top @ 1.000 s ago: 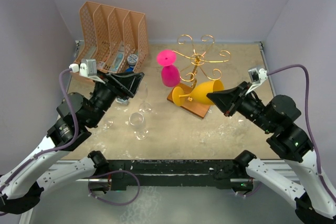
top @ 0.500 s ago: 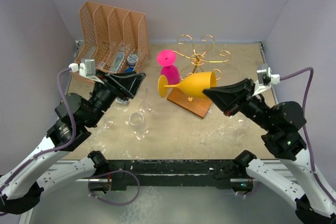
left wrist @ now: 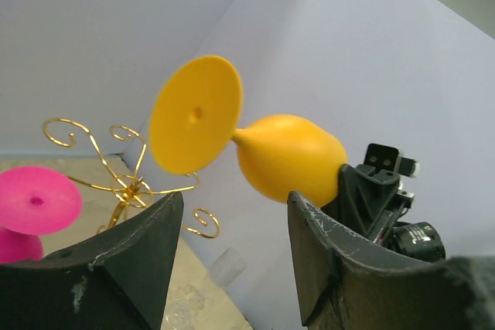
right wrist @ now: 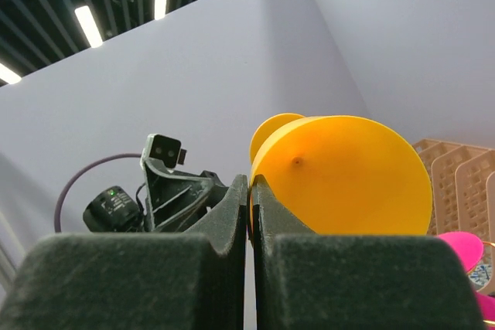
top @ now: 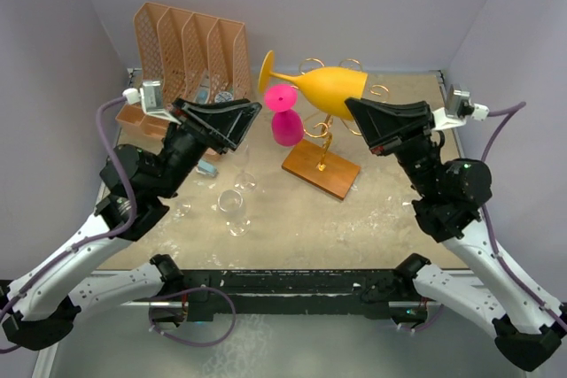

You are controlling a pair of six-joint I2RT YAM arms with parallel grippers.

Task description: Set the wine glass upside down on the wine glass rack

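Observation:
A yellow wine glass point(top: 330, 88) hangs on its side in the air above the wine glass rack, its foot pointing left. My right gripper point(top: 351, 107) is shut on the rim of its bowl; in the right wrist view the fingers point(right wrist: 249, 185) pinch the yellow wall point(right wrist: 348, 175). The rack point(top: 321, 168) is gold wire on a wooden base. My left gripper point(top: 252, 113) is raised and open, left of the glass, holding nothing. Its wrist view shows the glass foot point(left wrist: 195, 124) ahead of the open gripper point(left wrist: 235, 199), apart from it, and the rack's curls point(left wrist: 128, 183) below.
A pink wine glass point(top: 285, 123) stands upside down at the rack's left side. An orange file organizer point(top: 190, 50) stands at the back left. Two clear glasses point(top: 234, 206) sit on the table in front of the left arm.
My right arm has lifted the yellow glass from mid-air in front of the rack up above the wire arms. The left gripper has risen and moved slightly toward the rack.

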